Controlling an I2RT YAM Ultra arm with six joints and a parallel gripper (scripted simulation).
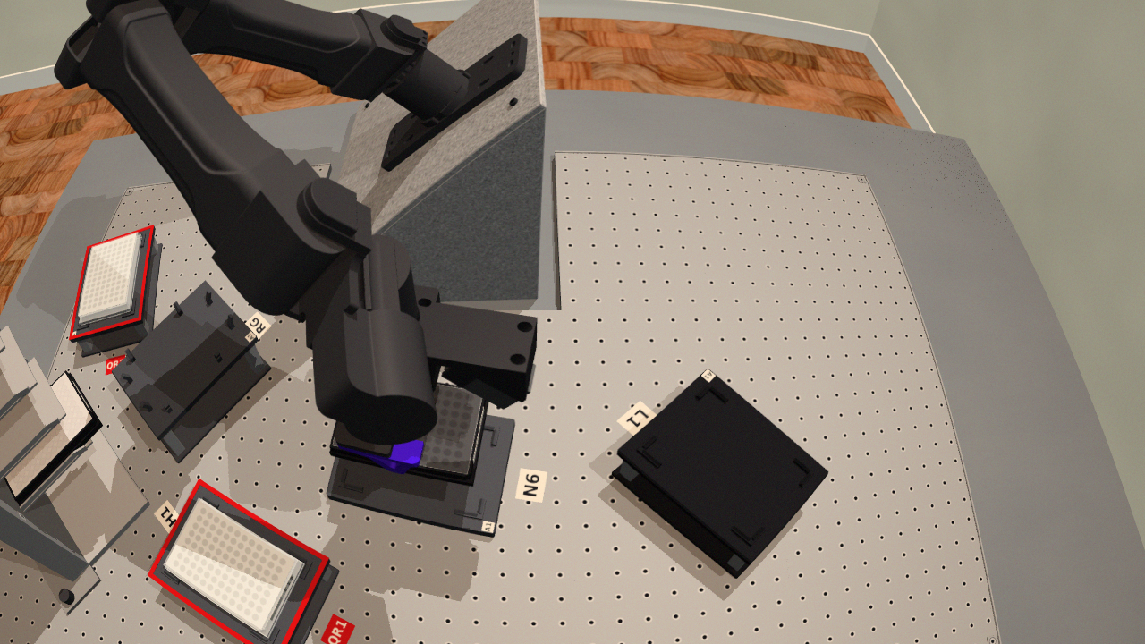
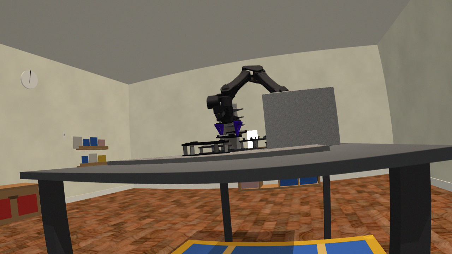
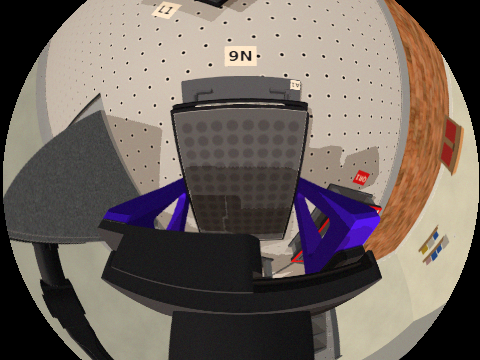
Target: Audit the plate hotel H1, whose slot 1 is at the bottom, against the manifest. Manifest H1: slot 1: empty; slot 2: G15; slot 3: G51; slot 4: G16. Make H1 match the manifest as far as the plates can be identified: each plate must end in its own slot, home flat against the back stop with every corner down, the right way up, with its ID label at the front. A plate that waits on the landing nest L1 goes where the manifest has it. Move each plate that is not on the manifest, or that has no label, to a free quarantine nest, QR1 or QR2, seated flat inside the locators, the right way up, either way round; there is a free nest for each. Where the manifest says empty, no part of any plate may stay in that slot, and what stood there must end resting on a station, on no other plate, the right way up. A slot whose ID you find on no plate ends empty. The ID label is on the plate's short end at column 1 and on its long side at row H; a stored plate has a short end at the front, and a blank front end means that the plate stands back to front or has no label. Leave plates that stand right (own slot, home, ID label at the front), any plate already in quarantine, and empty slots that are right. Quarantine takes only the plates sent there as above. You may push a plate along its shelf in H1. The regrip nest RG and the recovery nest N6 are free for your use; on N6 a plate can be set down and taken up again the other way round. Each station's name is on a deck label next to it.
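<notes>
My gripper, with blue fingers, is shut on the long sides of a dark well plate. It holds the plate level, just above the recovery nest N6; the plate sits a little toward the back of the nest. In the side view the gripper hangs low over the deck. The plate hotel H1 stands at the left edge, with one pale plate showing in a slot. I see no label on the held plate from here.
Quarantine nest QR1 and QR2 each hold a pale plate inside a red frame. The regrip nest RG and landing nest L1 carry no plate. A tall grey block stands behind N6.
</notes>
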